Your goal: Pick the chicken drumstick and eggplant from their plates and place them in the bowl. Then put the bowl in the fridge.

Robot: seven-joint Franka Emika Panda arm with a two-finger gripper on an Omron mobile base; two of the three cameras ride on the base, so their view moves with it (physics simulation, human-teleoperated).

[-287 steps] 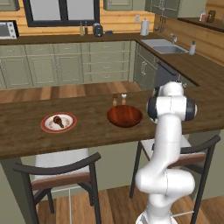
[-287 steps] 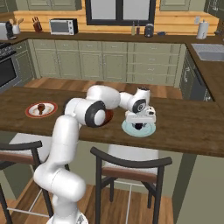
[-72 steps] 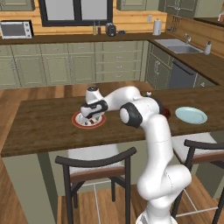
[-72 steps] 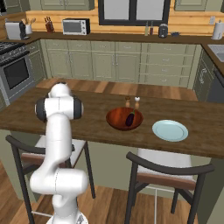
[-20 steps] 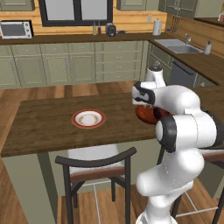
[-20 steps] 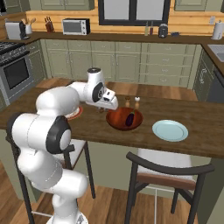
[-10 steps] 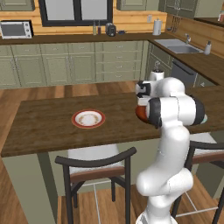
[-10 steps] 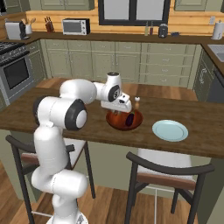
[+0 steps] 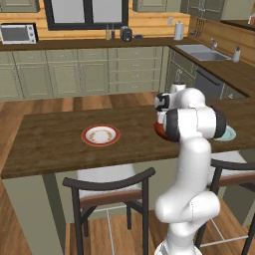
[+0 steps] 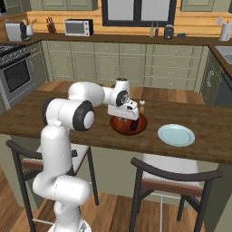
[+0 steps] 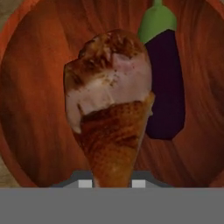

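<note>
In the hand view my gripper (image 11: 112, 180) is shut on the chicken drumstick (image 11: 111, 109), brown and pink with its thin end down between the jaws. It hangs over the reddish-brown bowl (image 11: 39, 87), where the dark purple eggplant (image 11: 166, 87) with its green cap lies. In the right base view the gripper (image 10: 123, 118) hovers just above the bowl (image 10: 141, 127). The light blue plate (image 10: 176, 135) sits to the bowl's right. In the left base view the red-rimmed white plate (image 9: 100, 135) lies bare on the island, and my arm hides most of the bowl (image 9: 158, 130). The fridge is out of view.
Two small shakers (image 10: 141, 106) stand just behind the bowl. Dark chairs (image 10: 170, 179) are pushed up to the island's near edge. Green cabinets and a microwave (image 10: 78, 27) line the far wall.
My arm has swung from beside the red-rimmed plate over to the bowl, carrying the drumstick. The jaws have stayed shut on it.
</note>
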